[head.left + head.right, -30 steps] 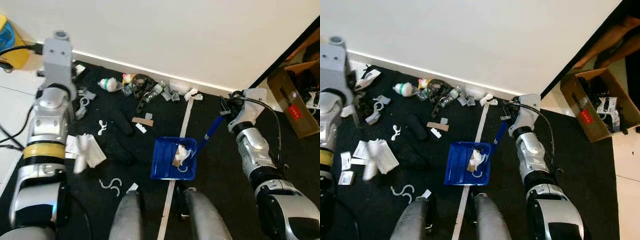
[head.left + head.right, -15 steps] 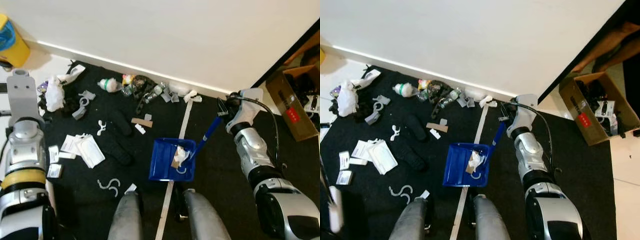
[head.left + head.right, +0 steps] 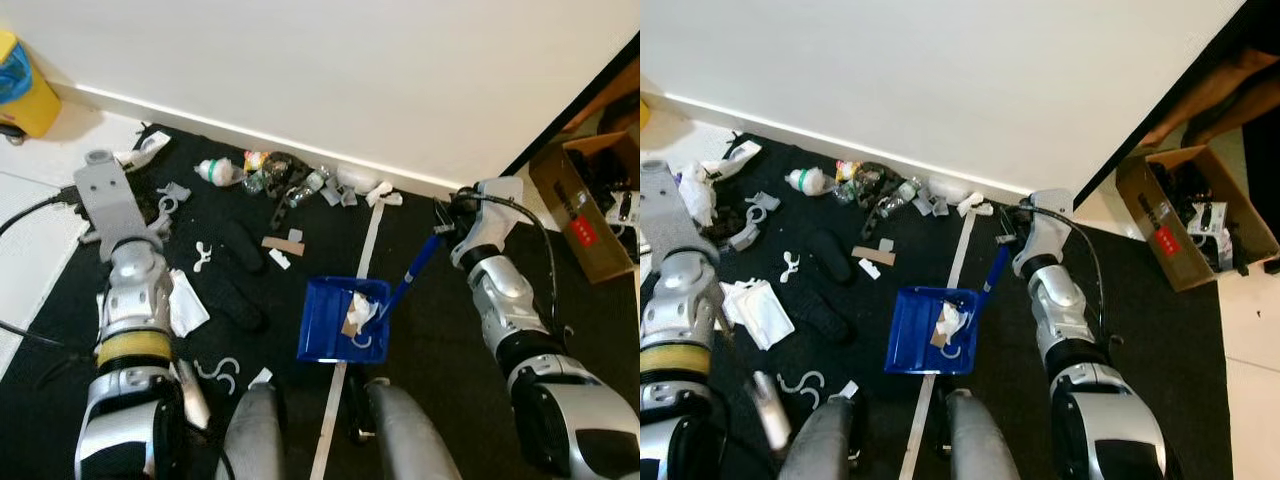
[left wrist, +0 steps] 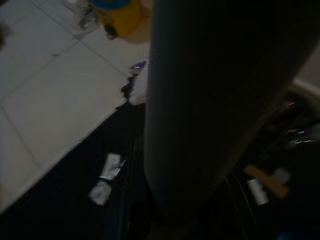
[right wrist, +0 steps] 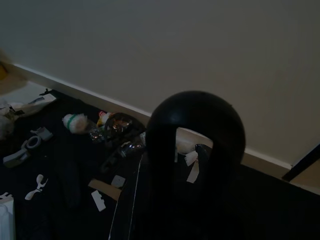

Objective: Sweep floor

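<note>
A blue dustpan [image 3: 335, 325] rests on the black mat with white scraps in it. Its handle [image 3: 412, 268] rises to my right gripper [image 3: 447, 222], which is shut on it. The handle's dark rounded end [image 5: 195, 120] looms close in the right wrist view. My left arm [image 3: 128, 290] stands over the mat's left side. A pale broom handle [image 4: 210, 100] runs between the fingers of my left gripper [image 4: 182, 210], and its light stick [image 3: 190, 395] shows beside my left arm. Litter lies along the wall: a bottle [image 3: 215, 168], a dark trash pile [image 3: 285, 175], white packets [image 3: 185, 300].
A white tape strip [image 3: 367, 245] crosses the mat. White hooks [image 3: 222, 372], black soles [image 3: 240, 245] and a cardboard scrap [image 3: 285, 243] lie scattered. An open cardboard box [image 3: 590, 205] stands at the right, a yellow object [image 3: 20, 85] at the far left. My legs [image 3: 260, 430] are below.
My left arm dropped from high up, swung out to the far left, then came back right over the mat's left side. The dustpan and right arm stayed put.
</note>
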